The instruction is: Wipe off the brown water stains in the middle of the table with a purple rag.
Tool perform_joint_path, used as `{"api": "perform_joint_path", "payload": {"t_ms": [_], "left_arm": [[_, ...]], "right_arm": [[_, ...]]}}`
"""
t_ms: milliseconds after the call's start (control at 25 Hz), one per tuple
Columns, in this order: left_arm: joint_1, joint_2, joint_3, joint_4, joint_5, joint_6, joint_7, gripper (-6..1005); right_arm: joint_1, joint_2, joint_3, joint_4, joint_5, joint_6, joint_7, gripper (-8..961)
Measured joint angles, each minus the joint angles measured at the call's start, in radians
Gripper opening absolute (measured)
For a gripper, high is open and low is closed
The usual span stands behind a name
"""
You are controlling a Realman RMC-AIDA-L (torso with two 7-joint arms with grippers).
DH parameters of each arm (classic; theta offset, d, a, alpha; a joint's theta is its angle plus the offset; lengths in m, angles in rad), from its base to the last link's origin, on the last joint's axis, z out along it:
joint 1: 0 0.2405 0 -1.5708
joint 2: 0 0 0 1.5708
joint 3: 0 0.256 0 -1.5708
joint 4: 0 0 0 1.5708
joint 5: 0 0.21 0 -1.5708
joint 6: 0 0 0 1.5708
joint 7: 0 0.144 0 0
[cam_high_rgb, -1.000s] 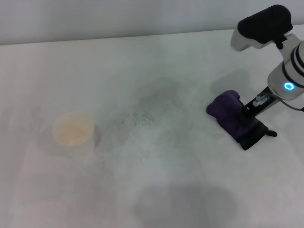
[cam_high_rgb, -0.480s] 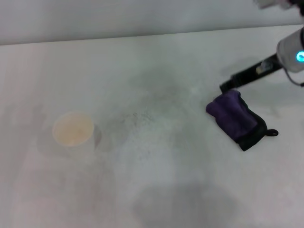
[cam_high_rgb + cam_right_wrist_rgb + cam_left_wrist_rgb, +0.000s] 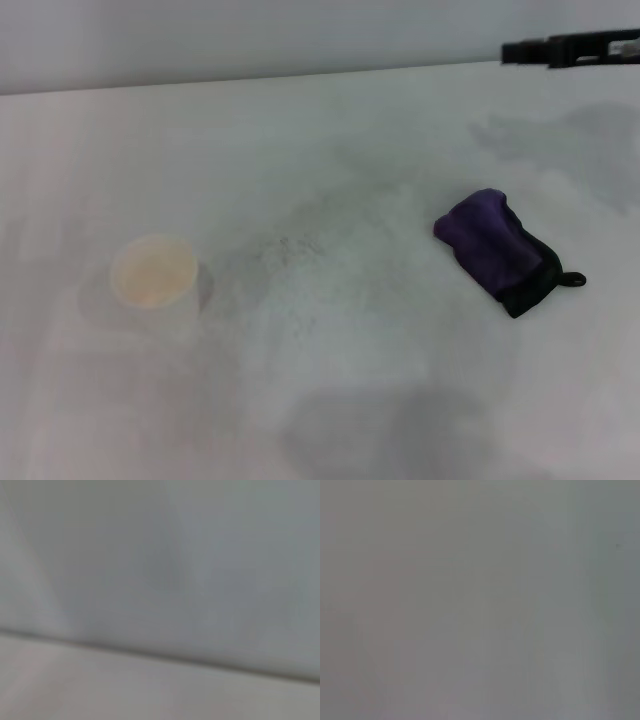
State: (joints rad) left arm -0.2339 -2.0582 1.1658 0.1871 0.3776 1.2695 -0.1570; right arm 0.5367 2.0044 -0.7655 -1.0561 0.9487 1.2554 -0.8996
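You had the purple rag (image 3: 497, 252) lying bunched on the white surface (image 3: 330, 180), right of centre and free of any grip. No brown stain showed mid-surface; the only tan liquid sat in a white cup (image 3: 153, 273) at the left. Your right claw (image 3: 515, 51) reached in level, high at the far right edge; I cannot tell whether it was apart or together. Your left arm was out of sight.

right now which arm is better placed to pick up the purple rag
Right, probably. The purple rag lies on the robot's right side of the table, and the right gripper hangs above the far right edge. The left arm is not in view.
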Motion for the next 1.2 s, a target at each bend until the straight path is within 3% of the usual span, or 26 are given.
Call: {"api": "perform_joint_path", "payload": {"t_ms": [240, 520, 680, 920, 1200], "left_arm": [[-0.004, -0.001, -0.001, 0.000, -0.002, -0.007, 0.002, 877], [-0.004, -0.006, -0.015, 0.002, -0.018, -0.018, 0.003, 877], [-0.008, -0.010, -0.015, -0.004, -0.044, -0.019, 0.012, 876], [-0.014, -0.018, -0.015, -0.026, -0.088, -0.019, 0.027, 876], [-0.033, -0.025, -0.015, -0.062, -0.129, -0.009, 0.027, 876]], "right_arm": [[-0.042, 0.000, 0.201, 0.157, 0.206, -0.053, -0.345, 354], [-0.124, -0.003, 0.328, 0.367, 0.545, -0.089, -0.749, 355], [-0.155, 0.001, 0.347, 0.481, 0.718, -0.083, -1.013, 356], [-0.160, 0.004, 0.349, 0.818, 1.065, 0.011, -1.553, 358], [-0.155, 0.014, 0.352, 0.963, 1.167, 0.031, -1.819, 360]]}}
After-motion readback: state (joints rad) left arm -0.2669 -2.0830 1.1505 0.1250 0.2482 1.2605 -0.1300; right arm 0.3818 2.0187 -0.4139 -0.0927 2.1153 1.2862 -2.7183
